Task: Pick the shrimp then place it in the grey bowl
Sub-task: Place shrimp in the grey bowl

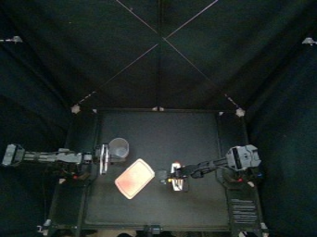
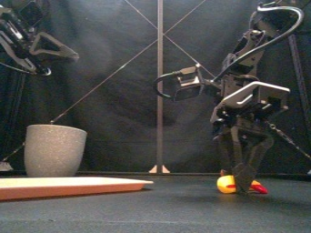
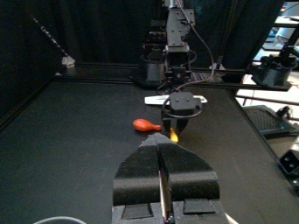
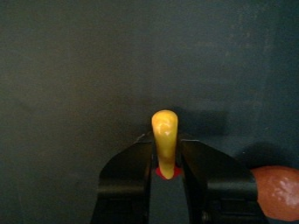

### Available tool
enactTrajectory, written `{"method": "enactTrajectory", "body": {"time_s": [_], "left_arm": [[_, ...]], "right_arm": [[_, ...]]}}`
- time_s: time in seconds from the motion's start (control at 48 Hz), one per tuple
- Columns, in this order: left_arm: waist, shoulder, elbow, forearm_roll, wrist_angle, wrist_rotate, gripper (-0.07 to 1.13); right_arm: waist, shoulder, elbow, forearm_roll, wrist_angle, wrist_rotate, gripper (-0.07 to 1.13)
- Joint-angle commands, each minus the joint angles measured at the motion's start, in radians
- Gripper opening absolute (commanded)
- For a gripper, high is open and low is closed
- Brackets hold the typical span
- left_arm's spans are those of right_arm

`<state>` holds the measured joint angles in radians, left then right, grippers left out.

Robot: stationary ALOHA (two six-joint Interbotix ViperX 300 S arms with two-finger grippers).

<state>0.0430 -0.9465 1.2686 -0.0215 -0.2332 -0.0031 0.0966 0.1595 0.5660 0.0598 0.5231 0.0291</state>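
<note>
The right end effector [image 2: 241,179] is clenched on the shrimp [image 2: 226,186] by its middle, down at the desk [image 2: 145,209], well apart from the grey bowl [image 2: 55,150]; the left end effector [image 3: 163,150] rests clenched. The toy may still swivel or slip out in the carry

I can read no words, labels, brands, numbers or signs anywhere on my tabletop [image 1: 161,139] or on anything it carries.
</note>
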Motion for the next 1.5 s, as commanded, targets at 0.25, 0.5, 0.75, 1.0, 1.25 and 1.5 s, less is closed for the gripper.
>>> {"method": "enactTrajectory", "body": {"time_s": [0.25,0.5,0.75,1.0,1.25,1.5], "left_arm": [[0.003,0.005,-0.015,-0.003,-0.018,0.002,0.12],[0.002,0.005,-0.026,0.000,-0.051,0.005,0.12],[-0.003,0.003,-0.035,0.023,-0.081,0.005,0.12],[-0.005,0.003,-0.034,0.072,-0.135,0.005,0.12],[-0.005,0.003,-0.034,0.078,-0.135,0.005,0.12],[-0.005,0.003,-0.031,0.087,-0.135,0.006,0.12]], "right_arm": [[-0.008,-0.083,-0.091,0.005,-0.040,0.000,0.51],[-0.089,-0.106,-0.144,-0.020,-0.282,-0.006,0.51],[-0.198,-0.075,-0.163,-0.100,-0.678,-0.006,0.51],[-0.278,0.032,-0.247,-0.103,-0.959,-0.002,0.51],[-0.281,0.179,-0.451,-0.109,-1.008,-0.002,0.52],[-0.279,0.305,-0.606,-0.104,-0.999,0.000,0.52]]}}
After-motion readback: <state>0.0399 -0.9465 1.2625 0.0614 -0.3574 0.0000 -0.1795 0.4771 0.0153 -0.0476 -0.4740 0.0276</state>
